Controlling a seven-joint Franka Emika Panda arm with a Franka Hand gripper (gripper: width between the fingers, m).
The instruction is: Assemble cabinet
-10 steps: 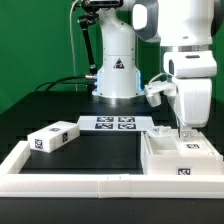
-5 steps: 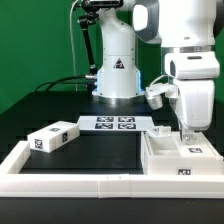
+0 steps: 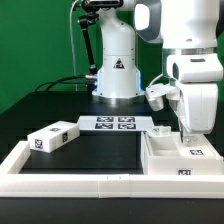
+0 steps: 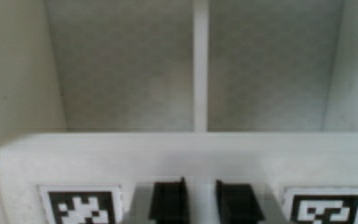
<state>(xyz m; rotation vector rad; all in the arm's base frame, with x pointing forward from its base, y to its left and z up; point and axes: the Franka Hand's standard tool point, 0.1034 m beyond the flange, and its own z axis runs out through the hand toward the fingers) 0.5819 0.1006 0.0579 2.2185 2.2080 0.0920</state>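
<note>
The white cabinet body [image 3: 180, 160] lies in the near corner of the border frame on the exterior view's right, with tags on its top and front. My gripper [image 3: 189, 134] points straight down onto the sliding lid on its top. In the wrist view the two dark fingers [image 4: 167, 203] stand close together with the lid's thin light handle between them, and a tag on either side. The body's open compartments and their divider [image 4: 197, 70] lie beyond the fingers. A smaller white tagged block [image 3: 54, 137] lies on the exterior view's left, far from the gripper.
The marker board [image 3: 115, 124] lies at the back middle of the black table. The low white border frame [image 3: 70, 183] runs along the front and left sides. The robot's base [image 3: 116, 70] stands behind the marker board.
My gripper has shifted slightly toward the exterior view's right and a little lower on the cabinet body. The block on the left has not moved.
</note>
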